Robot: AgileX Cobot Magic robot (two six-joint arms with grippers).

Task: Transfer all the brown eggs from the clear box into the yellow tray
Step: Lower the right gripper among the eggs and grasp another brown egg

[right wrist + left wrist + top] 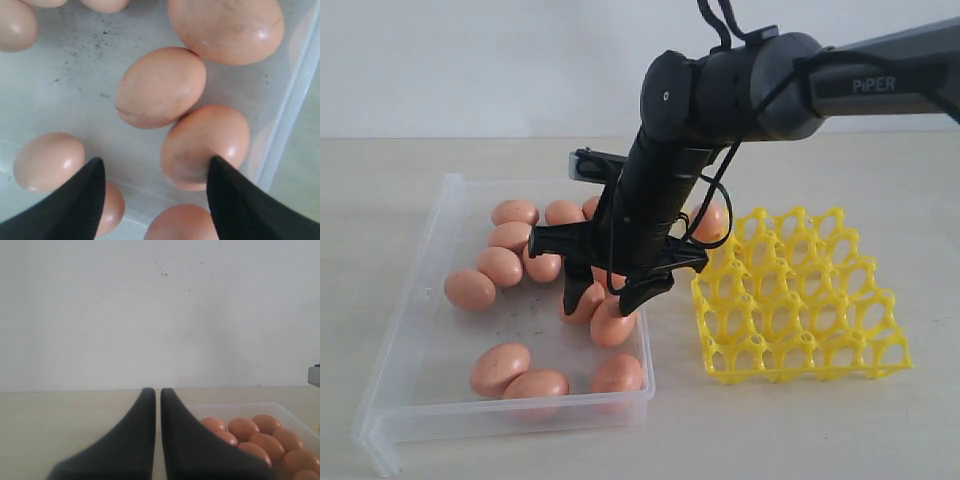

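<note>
Pick step: right gripper (pixel 605 298) hangs jaws wide over eggs (pixel 612 325) by the box (pixel 420 262)'s right wall, tray (pixel 800 300) at right holding one egg; next, centre on one, descend, close gently.

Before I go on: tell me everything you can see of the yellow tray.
The yellow tray is a bright, glossy plastic lattice of open cups with pointed posts between them, about four by four. It lies flat on the pale table, just right of the clear box; whether they touch I cannot tell. Every cup in view is empty but the back-left one, which holds an egg. The right gripper, open, hangs over the box, not the tray. The exterior view shows the tray, and the left wrist view a sliver of it.
</note>
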